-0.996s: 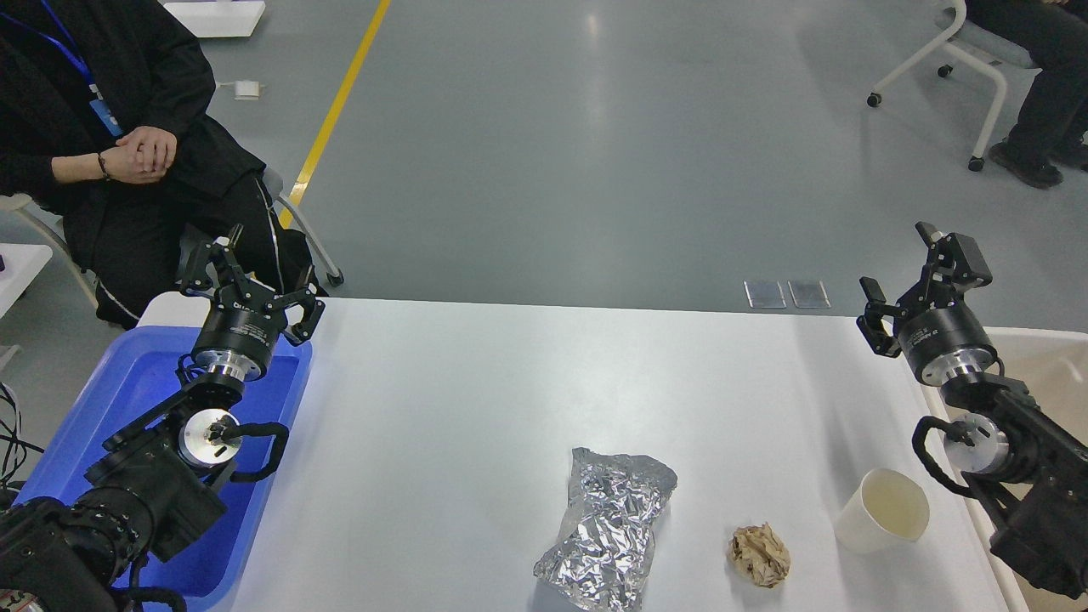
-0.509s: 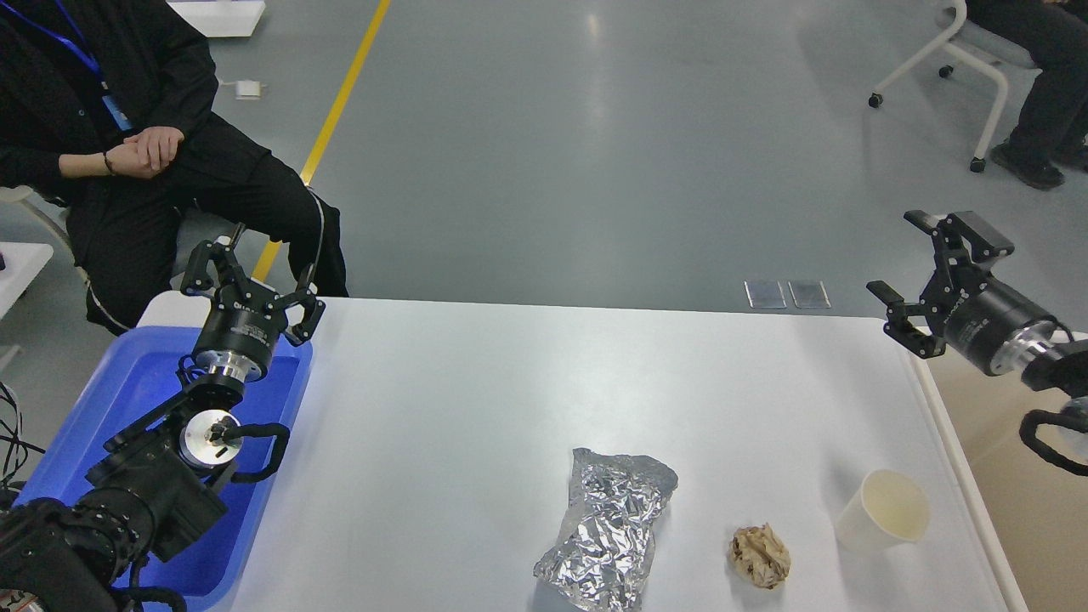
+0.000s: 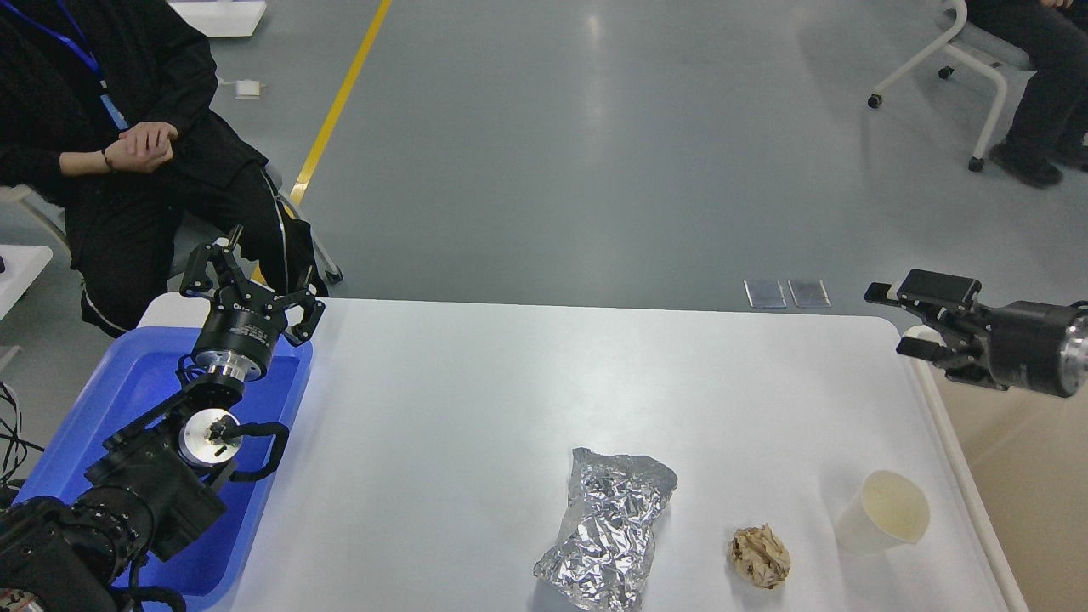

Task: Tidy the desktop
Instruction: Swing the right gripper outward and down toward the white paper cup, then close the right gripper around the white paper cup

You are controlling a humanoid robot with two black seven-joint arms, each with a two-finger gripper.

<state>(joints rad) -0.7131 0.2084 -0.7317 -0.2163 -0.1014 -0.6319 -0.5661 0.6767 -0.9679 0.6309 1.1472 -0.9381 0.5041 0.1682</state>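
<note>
Right hand (image 3: 894, 321) now pointing leftward, slanting down.

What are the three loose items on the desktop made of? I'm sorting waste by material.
The silver bag looks like metal foil or metallised film: mirror-bright and sharply creased. The brown wad seems to be crumpled paper, matte and wrinkled. The cup looks like off-white paper with a smooth, dull wall, though thin plastic can't be ruled out.

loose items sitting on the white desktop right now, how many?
3, all near the front edge of the desktop: crumpled foil bag at centre, crumpled brown paper ball to its right, white paper cup farthest right. Nothing appears hidden.
</note>
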